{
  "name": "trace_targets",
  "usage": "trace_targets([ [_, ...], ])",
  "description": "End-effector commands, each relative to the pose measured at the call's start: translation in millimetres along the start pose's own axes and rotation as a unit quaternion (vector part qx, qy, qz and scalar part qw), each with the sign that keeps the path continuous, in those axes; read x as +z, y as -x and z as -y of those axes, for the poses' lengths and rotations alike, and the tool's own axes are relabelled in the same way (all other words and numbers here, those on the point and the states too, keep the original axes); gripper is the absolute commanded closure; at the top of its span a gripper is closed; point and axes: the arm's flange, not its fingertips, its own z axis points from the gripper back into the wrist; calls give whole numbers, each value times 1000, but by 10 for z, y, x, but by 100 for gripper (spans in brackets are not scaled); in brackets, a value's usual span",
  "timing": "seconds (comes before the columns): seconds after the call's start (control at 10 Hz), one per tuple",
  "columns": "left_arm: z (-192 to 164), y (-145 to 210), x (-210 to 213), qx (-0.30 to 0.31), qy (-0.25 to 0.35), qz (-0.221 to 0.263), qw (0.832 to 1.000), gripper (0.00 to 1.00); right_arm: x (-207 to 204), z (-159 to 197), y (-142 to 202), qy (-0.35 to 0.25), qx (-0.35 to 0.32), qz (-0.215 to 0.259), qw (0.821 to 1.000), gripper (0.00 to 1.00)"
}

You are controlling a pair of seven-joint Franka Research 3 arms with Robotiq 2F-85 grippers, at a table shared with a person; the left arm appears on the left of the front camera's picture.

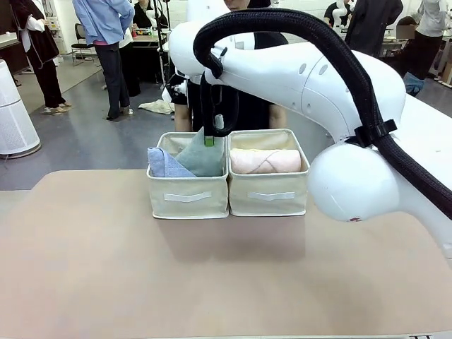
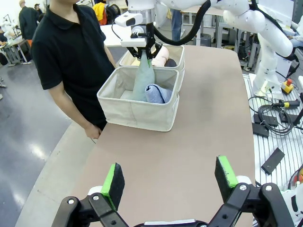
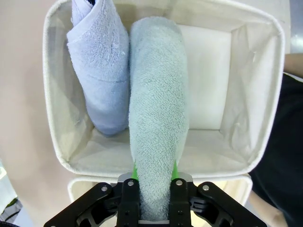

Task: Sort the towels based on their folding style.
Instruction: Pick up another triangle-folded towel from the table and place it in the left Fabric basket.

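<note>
The grey-green towel (image 3: 158,118), a triangle fold, is hanging point-up inside the left basket (image 1: 187,195), its top corner being pinched by the right gripper (image 1: 209,140), whose fingers are clenched on the cloth. In the right wrist view the towel is running up between the green pads (image 3: 134,171) and lying against the lavender-blue towel (image 3: 102,80), which is leaning in the same basket beside it. In the right basket (image 1: 268,193), standing touching the first, a pink towel (image 1: 265,161) is lying as a roll across the top.

The left gripper (image 2: 170,180) is hovering released above the table, its pads (image 2: 114,179) spread wide and nothing between them, well apart from the baskets.

The two beige baskets are sitting on a tan table (image 1: 212,275) with rounded corners, near its far edge. A person in a black shirt (image 2: 71,56) is standing at that far side, just behind the baskets. The right arm's white links and black cable sleeve (image 1: 339,63) are crossing the front view and covering much of the person. Beyond, a grey-floored room is holding other people and tables.
</note>
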Motion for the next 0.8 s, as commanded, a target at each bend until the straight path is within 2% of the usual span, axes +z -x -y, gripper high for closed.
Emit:
trace_targets([
  [0.0,14,-10,16,-2,2,2,1000,0,-37,99,-77,-5,8,-13,1000,77],
  [0.7,14,-10,16,-2,2,2,1000,0,-143,144,-110,-3,8,5,1000,77],
])
